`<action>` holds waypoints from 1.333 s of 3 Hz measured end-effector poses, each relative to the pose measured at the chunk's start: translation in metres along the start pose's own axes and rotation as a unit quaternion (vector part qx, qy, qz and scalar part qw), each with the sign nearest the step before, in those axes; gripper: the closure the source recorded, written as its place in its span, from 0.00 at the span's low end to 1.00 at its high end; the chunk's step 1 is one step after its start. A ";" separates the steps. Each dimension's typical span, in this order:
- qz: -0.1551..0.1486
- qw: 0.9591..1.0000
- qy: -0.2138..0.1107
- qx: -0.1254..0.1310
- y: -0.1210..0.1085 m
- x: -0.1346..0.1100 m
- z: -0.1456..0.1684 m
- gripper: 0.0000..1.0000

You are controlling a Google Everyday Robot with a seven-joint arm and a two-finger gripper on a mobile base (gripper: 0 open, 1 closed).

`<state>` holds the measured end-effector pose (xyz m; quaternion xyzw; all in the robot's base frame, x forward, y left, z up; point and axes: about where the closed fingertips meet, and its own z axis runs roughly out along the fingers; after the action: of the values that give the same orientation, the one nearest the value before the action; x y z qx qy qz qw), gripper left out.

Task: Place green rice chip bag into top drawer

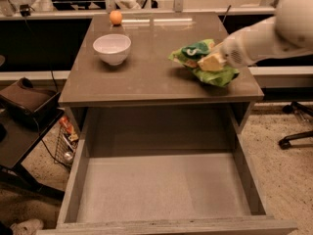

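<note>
The green rice chip bag [215,75] is crumpled at the right front of the table top [146,77]. My gripper [211,62] reaches in from the right on a white arm and is shut on the bag's middle, with one pale fingertip [209,63] lying across the foil. I cannot tell whether the bag rests on the surface or hangs just above it. The top drawer [73,180] is pulled fully open below the table's front edge, and its flat grey bottom holds nothing.
A white bowl [112,48] stands at the left of the table top and a small orange ball [116,17] at the back left. A dark stand [24,111] is to the left, and an office chair base [296,131] to the right.
</note>
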<state>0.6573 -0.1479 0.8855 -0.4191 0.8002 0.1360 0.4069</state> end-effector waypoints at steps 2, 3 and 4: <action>0.010 0.995 -0.101 -0.005 0.022 0.026 -0.161 1.00; 0.010 0.993 -0.090 -0.075 0.052 0.066 -0.190 1.00; 0.010 0.993 -0.090 -0.075 0.052 0.066 -0.190 1.00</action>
<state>0.4934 -0.2588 0.9490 -0.4270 0.7516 0.2371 0.4433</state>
